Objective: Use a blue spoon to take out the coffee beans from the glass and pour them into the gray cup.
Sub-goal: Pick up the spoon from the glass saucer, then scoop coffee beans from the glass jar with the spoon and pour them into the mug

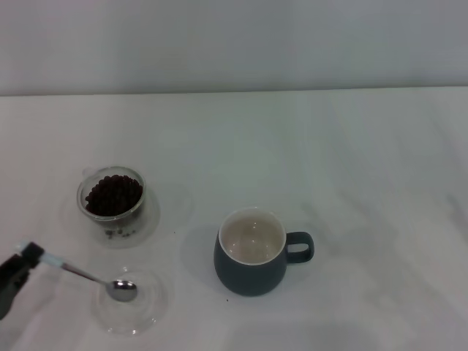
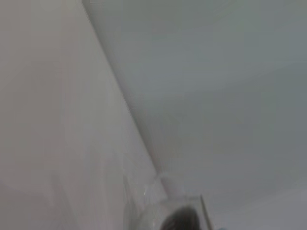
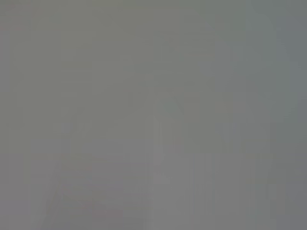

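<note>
Your left tool [image 1: 25, 257] is gripping the blue spoon [image 1: 88, 276] by its handle, bowl lying in the dish [image 1: 150, 311].

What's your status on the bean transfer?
Left gripper holds blue spoon, bowl in flat glass dish. Beans in glass. Gray cup empty. Path clear.

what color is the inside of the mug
Off-white inside the gray cup, dark blue-gray outside. The head view shows it best.
</note>
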